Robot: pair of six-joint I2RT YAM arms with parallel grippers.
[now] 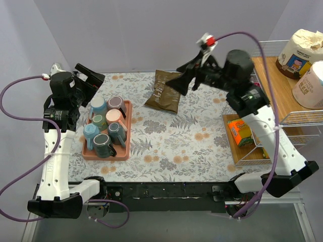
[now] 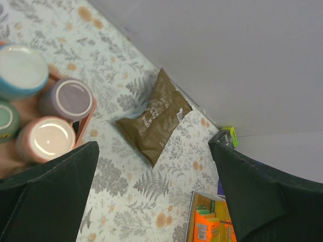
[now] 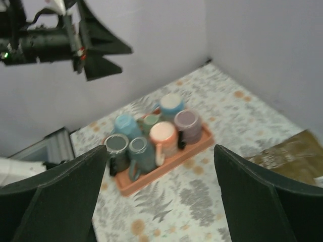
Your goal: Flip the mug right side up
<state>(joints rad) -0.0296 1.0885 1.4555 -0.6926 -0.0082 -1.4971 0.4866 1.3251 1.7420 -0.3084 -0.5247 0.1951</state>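
Top external: mugs (image 1: pixel 115 117) being carried in tray (image 1: pixel 104 157) at left edge of bench (image 1: pixel 176 146); inverted one not being made out. Left fingers (image 1: pixel 93 74), right fingers (image 1: pixel 177 81) being held wide, empty. Sidewall grip being advised, neighbours avoided.

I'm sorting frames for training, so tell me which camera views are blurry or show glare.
Right wrist view: soft and blurred throughout, the salmon-pink plastic tray smeared. Left wrist view: sharp on the brown foil snack bag, with a bright reflection on the pink glazed ceramic mug. Top external view: sharp except for the motion-blurred right gripper and wrist, evenly lit, no glare.
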